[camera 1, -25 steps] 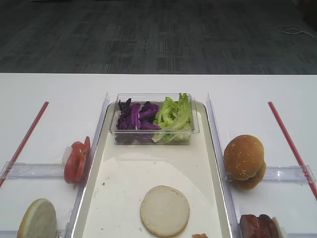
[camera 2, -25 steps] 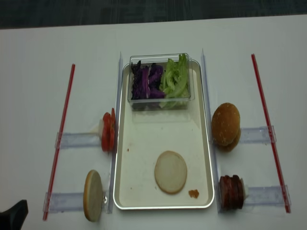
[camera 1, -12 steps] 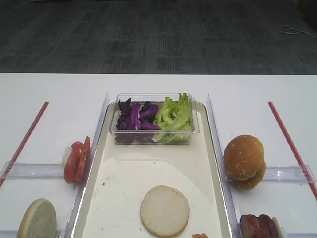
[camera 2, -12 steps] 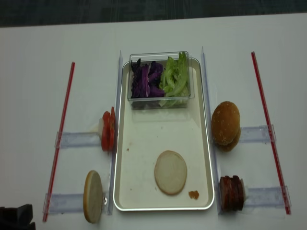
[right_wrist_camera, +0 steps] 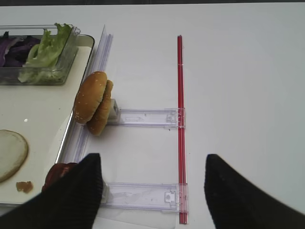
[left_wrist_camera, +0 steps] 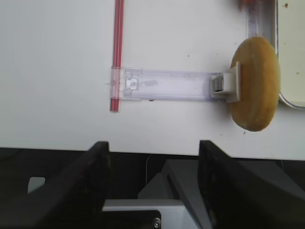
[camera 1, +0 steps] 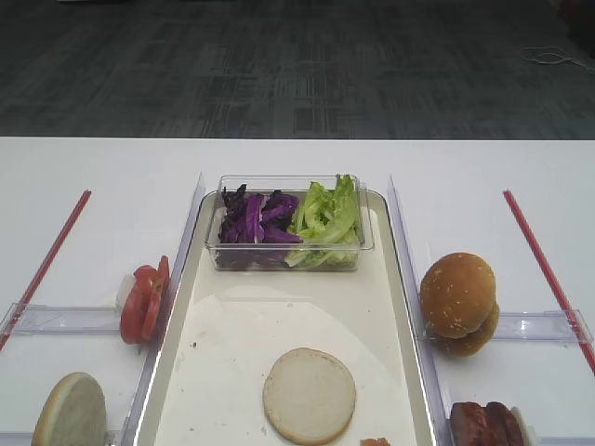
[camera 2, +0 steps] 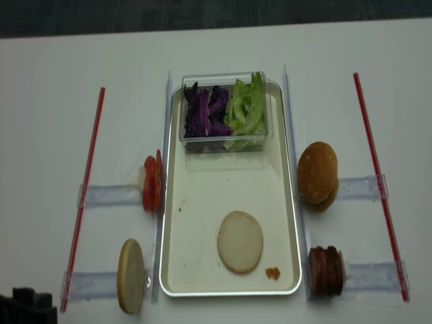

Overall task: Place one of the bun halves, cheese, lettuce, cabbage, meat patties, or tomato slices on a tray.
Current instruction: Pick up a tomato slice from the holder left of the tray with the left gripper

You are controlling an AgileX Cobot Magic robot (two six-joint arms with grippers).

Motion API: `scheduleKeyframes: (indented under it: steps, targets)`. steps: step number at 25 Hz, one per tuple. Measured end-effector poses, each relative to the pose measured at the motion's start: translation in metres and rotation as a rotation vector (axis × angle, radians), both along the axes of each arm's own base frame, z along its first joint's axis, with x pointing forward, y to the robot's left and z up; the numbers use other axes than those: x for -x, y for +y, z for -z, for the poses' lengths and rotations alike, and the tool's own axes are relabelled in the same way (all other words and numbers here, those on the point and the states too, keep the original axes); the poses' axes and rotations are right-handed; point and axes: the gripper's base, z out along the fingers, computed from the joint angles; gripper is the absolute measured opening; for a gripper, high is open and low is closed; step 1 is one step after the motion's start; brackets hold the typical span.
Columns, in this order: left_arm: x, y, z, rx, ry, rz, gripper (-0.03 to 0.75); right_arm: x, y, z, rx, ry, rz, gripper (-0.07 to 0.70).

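Note:
A flat pale bun half (camera 2: 240, 241) lies on the long off-white tray (camera 2: 202, 196). Another bun half (left_wrist_camera: 255, 83) stands on edge left of the tray, and tomato slices (camera 2: 152, 184) stand beyond it. Sesame buns (right_wrist_camera: 94, 106) and meat patties (camera 2: 327, 271) stand to the tray's right. Cabbage (camera 2: 206, 111) and lettuce (camera 2: 248, 108) fill a clear box. Cheese is out of view. My left gripper (left_wrist_camera: 153, 157) hangs open and empty over the table's front edge, near the standing bun half. My right gripper (right_wrist_camera: 152, 164) is open and empty, just right of the patties.
Clear plastic rails (camera 2: 111, 196) hold the food beside the tray. Red strips (camera 2: 84, 196) (camera 2: 378, 182) run along the outer sides. A small orange crumb (camera 2: 273, 273) lies on the tray's near right corner. The clear box (camera 1: 288, 262) sits at the tray's far end.
The left gripper's dark shape at the near left corner of the overhead view has shifted slightly lower and to the right. The food has not moved.

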Motion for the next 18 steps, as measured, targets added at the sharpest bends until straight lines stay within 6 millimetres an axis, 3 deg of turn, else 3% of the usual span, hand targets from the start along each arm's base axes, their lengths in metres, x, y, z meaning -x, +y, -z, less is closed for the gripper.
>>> scheduleKeyframes:
  steps: [18]
  targets:
    - [-0.023,-0.001,0.004,-0.012,0.144,0.016,0.420,0.000,0.000,0.000,0.000,0.000,0.000,0.468]
